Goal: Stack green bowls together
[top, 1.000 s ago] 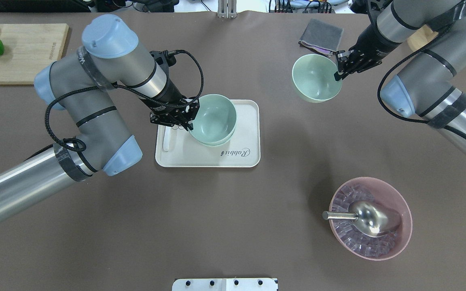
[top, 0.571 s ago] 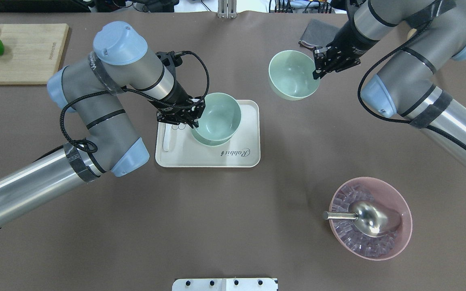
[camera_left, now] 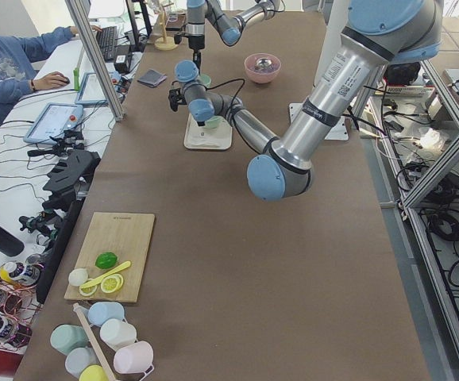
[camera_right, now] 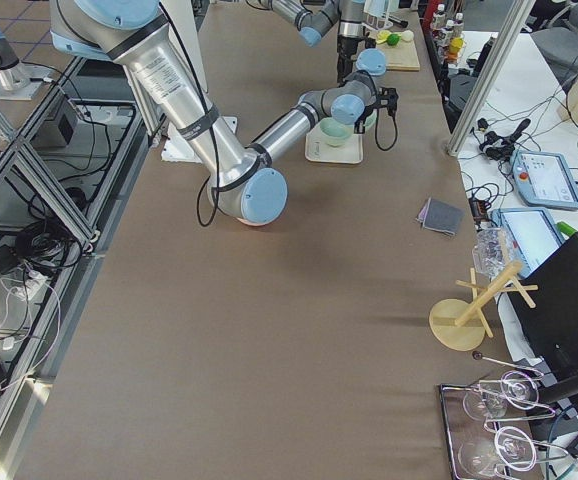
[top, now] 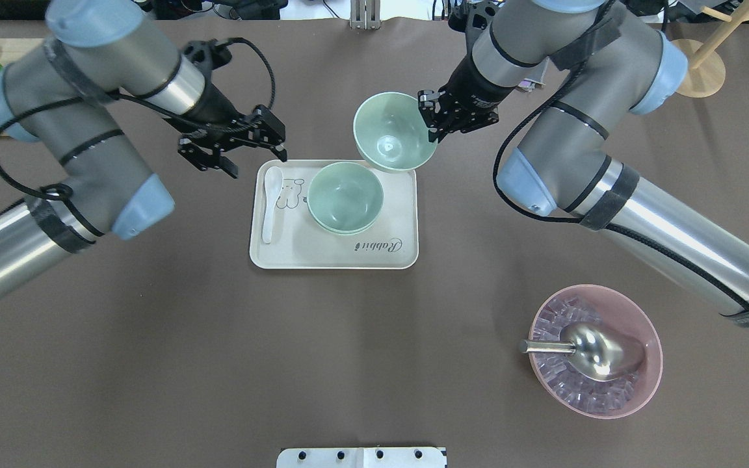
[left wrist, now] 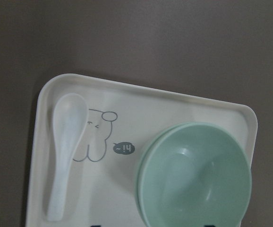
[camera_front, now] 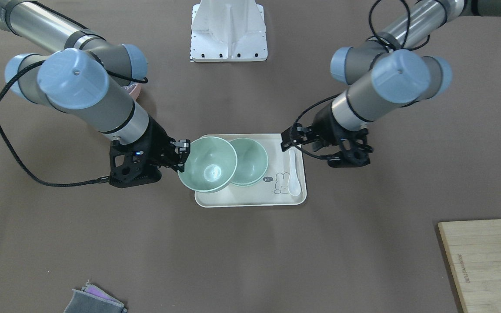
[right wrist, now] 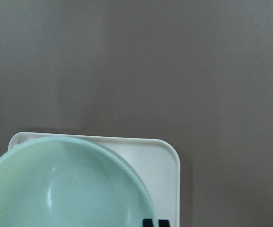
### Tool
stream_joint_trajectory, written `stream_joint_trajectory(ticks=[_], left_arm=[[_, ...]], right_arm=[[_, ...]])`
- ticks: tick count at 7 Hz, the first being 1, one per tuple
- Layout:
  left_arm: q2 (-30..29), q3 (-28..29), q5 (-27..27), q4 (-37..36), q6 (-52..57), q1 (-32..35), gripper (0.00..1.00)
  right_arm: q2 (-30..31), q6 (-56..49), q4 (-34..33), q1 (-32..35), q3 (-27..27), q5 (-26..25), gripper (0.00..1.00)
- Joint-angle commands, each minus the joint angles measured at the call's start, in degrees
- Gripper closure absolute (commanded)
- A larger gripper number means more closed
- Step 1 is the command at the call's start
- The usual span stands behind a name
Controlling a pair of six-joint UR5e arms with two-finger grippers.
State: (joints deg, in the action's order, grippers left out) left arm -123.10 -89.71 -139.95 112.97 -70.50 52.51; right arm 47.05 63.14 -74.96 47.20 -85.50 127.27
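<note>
Right gripper (top: 432, 122) pinched tight on rim of green bowl (top: 389, 133). I read that bowl as tilted, hanging over far right corner of tray (top: 335, 257). Right arm (top: 608, 195) reaches in over surface (top: 374, 338), wrist angled down. Left gripper (top: 254, 159) spread wide, empty, beside tray's far left corner. Other two green bowls (top: 345, 197) nested on tray, near spoon (top: 270, 201).

Silver & grey arm tubes (top: 673, 227), lt-blue joint caps (top: 144, 201), blk cables (top: 269, 62)
</note>
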Motion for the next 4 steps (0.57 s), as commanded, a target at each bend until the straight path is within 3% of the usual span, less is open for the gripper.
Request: stream_joint_trajectory(ticks=[1, 2, 4], left_arm=[[8.37, -5.37, -7.07, -0.03, 9.37, 8.38, 0.02], [11.71, -6.43, -7.43, -0.03, 12.02, 10.14, 0.02], [12.18, -6.79, -7.44, -0.11, 12.14, 10.68, 0.02]], right_arm=[[-3.53, 5.92, 0.25, -5.52, 1.03, -5.78, 1.00], [-3.72, 7.16, 0.51, -7.98, 1.12, -8.41, 1.00], [-3.28, 7.35, 0.61, -9.40, 1.21, -8.88, 1.00]])
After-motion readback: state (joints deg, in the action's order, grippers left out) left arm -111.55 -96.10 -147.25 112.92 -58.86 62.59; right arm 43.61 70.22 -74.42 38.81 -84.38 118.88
